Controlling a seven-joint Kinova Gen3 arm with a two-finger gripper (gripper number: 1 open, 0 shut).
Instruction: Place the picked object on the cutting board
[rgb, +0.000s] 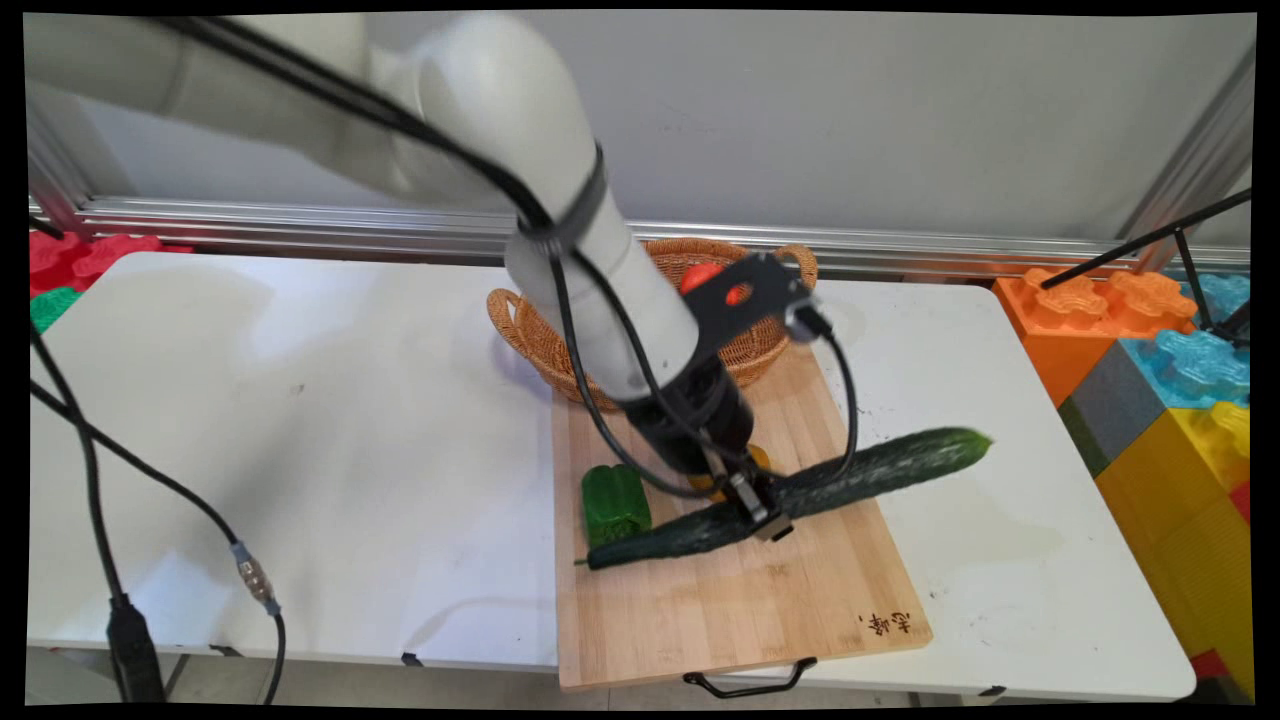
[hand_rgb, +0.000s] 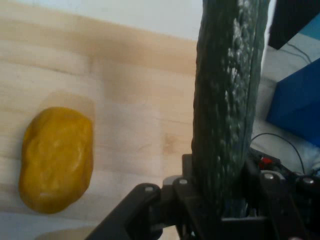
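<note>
A long dark green cucumber (rgb: 880, 467) lies slantwise over the wooden cutting board (rgb: 740, 610), its right end reaching out past the board's edge. My gripper (rgb: 765, 515) is shut on the cucumber near its middle. In the hand view the cucumber (hand_rgb: 227, 100) runs up from between the gripper (hand_rgb: 222, 212) linkage. A yellow lumpy fruit (hand_rgb: 57, 160) lies on the board beside it, mostly hidden behind the hand in the main view (rgb: 757, 457). A green bell pepper (rgb: 615, 503) sits on the board next to the cucumber's left end.
A wicker basket (rgb: 527, 335) with a red item (rgb: 700, 275) inside stands behind the board. Large toy blocks (rgb: 1170, 400) are stacked off the table's right side. Red and green blocks (rgb: 70, 260) lie at the far left. Black cables (rgb: 100, 470) hang over the table's left part.
</note>
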